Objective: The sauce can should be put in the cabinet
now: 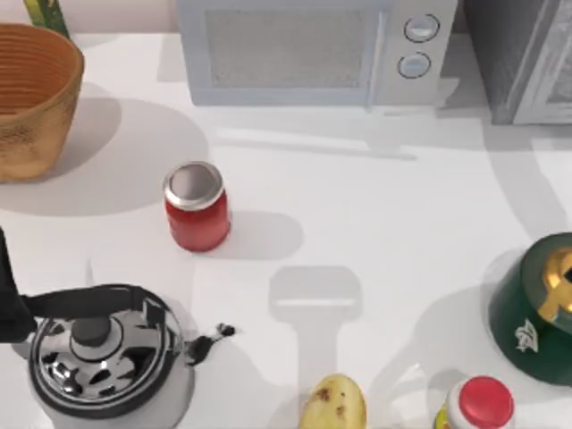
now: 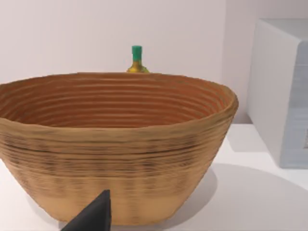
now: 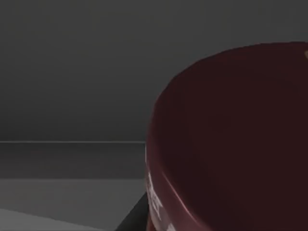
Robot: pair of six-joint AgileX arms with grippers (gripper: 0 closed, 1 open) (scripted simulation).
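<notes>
The right gripper (image 3: pixel 134 219) is close against the sauce can (image 3: pixel 231 139), whose maroon top stands before dark grey walls and a grey floor; whether the gripper is clenched on the can or released cannot be told. The cabinet (image 1: pixel 518 54) occupies the tabletop's far right corner. The left gripper (image 2: pixel 96 214), grip state likewise not determinable, is at the tabletop's left edge, facing the woven basket (image 2: pixel 115 144) in the far left corner.
</notes>
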